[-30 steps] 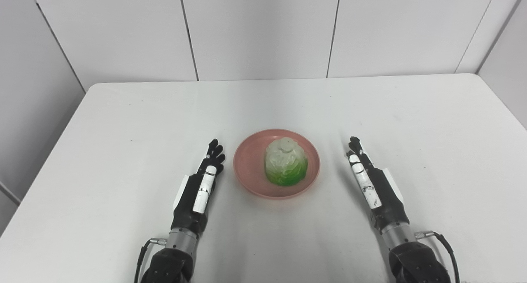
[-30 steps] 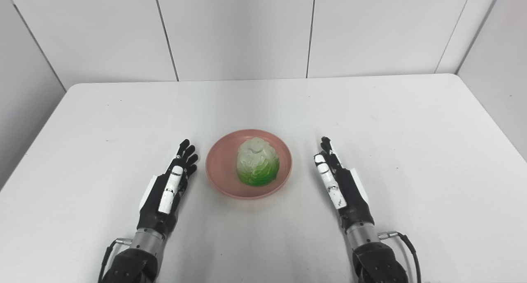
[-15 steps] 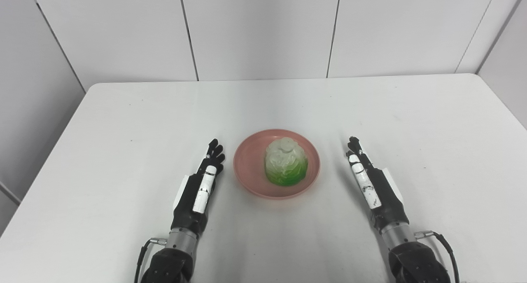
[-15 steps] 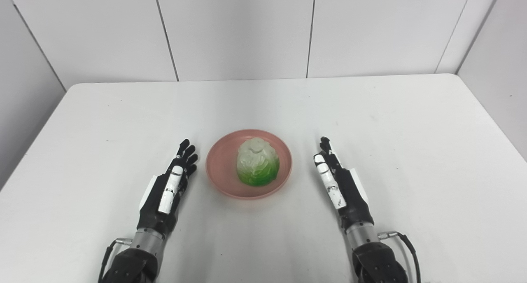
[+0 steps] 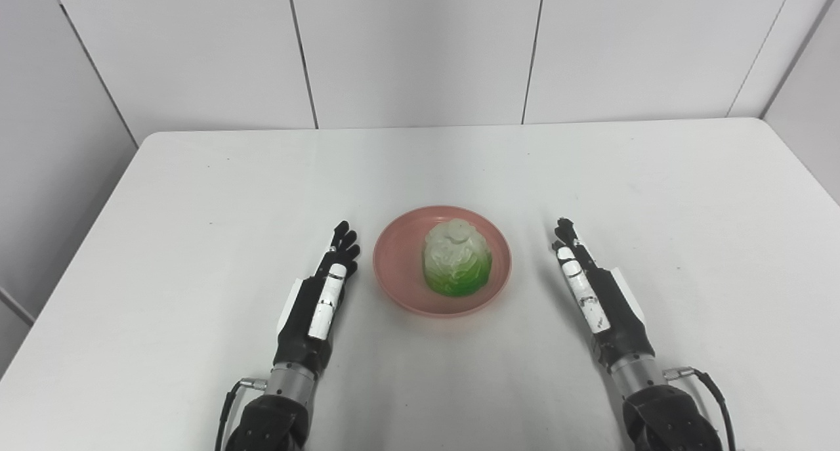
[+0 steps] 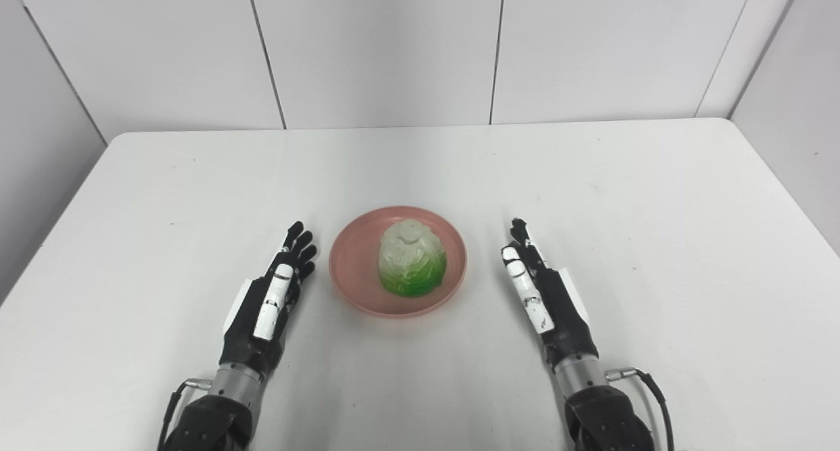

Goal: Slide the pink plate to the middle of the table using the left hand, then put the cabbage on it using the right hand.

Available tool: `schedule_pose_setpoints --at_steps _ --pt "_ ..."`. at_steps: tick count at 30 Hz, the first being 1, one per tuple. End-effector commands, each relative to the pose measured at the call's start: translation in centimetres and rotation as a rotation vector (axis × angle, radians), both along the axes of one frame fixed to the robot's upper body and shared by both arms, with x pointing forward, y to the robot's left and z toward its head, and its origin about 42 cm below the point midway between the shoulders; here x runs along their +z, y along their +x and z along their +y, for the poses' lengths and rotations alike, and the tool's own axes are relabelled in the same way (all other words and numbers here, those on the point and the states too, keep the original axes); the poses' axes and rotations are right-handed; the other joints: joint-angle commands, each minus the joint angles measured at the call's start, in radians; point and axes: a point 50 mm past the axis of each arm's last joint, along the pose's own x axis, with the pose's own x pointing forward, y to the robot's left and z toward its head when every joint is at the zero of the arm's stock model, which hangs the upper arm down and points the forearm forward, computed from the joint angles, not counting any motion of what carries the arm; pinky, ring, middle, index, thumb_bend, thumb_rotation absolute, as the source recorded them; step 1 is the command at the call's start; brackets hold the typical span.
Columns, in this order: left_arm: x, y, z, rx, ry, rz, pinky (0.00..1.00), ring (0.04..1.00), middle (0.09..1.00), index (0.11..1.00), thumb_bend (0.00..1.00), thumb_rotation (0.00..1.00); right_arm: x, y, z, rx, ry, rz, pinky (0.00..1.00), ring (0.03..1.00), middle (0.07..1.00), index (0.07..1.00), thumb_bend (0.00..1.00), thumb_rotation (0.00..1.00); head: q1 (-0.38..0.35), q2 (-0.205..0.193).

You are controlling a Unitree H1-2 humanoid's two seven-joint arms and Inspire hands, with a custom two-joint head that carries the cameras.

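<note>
A pink plate (image 5: 400, 267) sits near the middle of the white table (image 5: 197, 195). A green and white cabbage (image 5: 457, 265) stands upright on it, a little right of its centre. My left hand (image 5: 323, 295) lies on its edge on the table just left of the plate, fingers straight, holding nothing and not touching the plate. My right hand (image 5: 594, 295) lies the same way to the right of the plate, with a wider gap, fingers straight and empty. The same scene shows in the right eye view, with the plate (image 6: 354, 267) and cabbage (image 6: 411, 267) between the two hands.
The table's far edge (image 5: 453, 124) meets grey wall panels. The left edge (image 5: 85, 234) drops off beside a side wall. Thin cables run from both wrists near the bottom edge.
</note>
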Motion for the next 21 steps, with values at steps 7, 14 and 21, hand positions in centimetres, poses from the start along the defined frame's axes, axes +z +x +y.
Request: schedule_pose_setpoints --at_steps 7,14,21 --pt "-0.4 0.5 -0.1 0.01 0.015 0.015 0.98 0.977 0.992 0.992 0.43 1.0 0.5 0.4 0.2 0.029 0.016 -0.014 1.0 0.977 0.991 0.985 0.21 1.0 0.039 -0.01" --pt "-1.5 0.4 -0.5 0.005 0.03 0.021 0.97 0.972 0.983 0.985 0.44 1.0 0.0 0.2 -0.3 0.04 0.0 -0.012 1.0 0.988 0.999 0.992 0.21 1.0 0.113 -0.105" --pt "-3.1 1.0 -0.5 0.008 0.033 0.031 0.99 0.986 0.996 0.988 0.45 1.0 -1.2 0.5 0.0 0.028 0.015 -0.006 1.0 0.986 0.998 0.996 0.18 1.0 0.114 -0.142"
